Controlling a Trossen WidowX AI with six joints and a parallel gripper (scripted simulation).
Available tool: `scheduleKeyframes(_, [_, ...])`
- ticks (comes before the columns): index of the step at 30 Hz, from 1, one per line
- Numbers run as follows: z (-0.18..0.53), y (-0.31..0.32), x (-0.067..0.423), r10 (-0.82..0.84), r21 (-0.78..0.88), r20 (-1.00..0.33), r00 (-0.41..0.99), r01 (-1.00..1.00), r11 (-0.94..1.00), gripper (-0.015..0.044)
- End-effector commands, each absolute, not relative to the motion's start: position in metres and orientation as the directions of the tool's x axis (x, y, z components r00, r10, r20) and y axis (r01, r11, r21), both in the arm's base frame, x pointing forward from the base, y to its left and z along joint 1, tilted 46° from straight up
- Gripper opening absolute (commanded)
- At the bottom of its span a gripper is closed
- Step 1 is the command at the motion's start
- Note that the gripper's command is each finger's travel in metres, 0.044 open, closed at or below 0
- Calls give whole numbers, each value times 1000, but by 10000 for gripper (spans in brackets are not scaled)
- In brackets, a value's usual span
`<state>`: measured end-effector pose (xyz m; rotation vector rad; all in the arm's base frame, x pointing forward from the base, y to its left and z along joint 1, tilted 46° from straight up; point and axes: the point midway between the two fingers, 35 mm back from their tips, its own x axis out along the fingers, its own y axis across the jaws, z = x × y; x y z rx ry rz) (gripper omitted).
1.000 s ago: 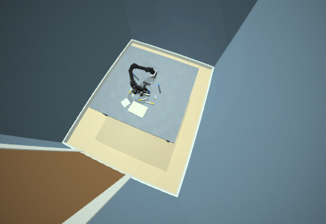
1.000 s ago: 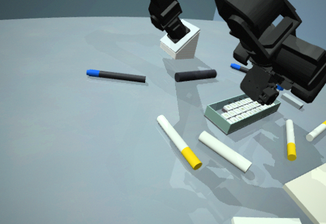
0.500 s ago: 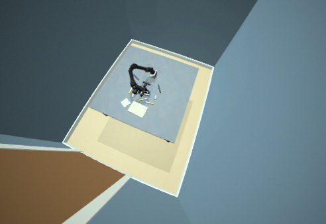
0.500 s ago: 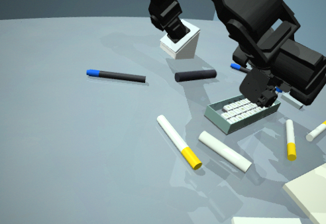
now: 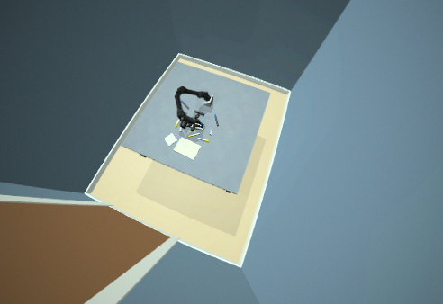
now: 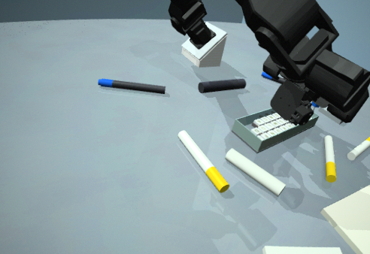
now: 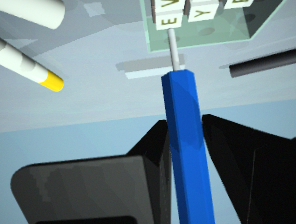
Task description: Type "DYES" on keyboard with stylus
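Stylus [image 7: 186,140]: a straight blue bar with flat faces, ending in a thin grey tip [image 7: 173,47], held between the two black fingers of the gripper [image 7: 187,145], which is closed on its lower shaft. Wrist view: the tip points at the near edge of the keyboard [image 7: 210,37], its end meeting the white key marked E [image 7: 171,21]; the key marked Y [image 7: 201,14] lies just beside it. Whether the key is pressed down cannot be told. Exterior view: the gripper [image 6: 301,115] hangs low over the far end of the keyboard [image 6: 248,134], a shallow grey-green tray of white keys lying flat on the desk [image 6: 75,145].

Handling, as judged: the stylus looks light and stiff, so it should pass a firm push to a key without bending. Its smooth flat faces give the fingers a seat, yet a push along its length could slide it back through the grip; a hold on the broad blue shaft, well behind the thin tip, suits it best. The tip is the slender part and is likeliest to skid off a key edge if it lands off-centre.

Loose markers, among them a white one with a yellow cap [image 6: 203,161] and a black one with a blue cap [image 6: 131,86], lie apart from the keyboard.
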<state>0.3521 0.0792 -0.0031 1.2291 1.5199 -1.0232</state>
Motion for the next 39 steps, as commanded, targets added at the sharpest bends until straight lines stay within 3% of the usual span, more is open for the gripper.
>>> scheduleKeyframes(1, [-5, 77, 352, 236, -61, -967, -99, 985, 164, 81])
scheduleKeyframes(35, [16, 101, 350, 236, -56, -967, -97, 983, 175, 85])
scheduleKeyframes(39, [16, 101, 350, 236, -56, -967, -97, 983, 175, 58])
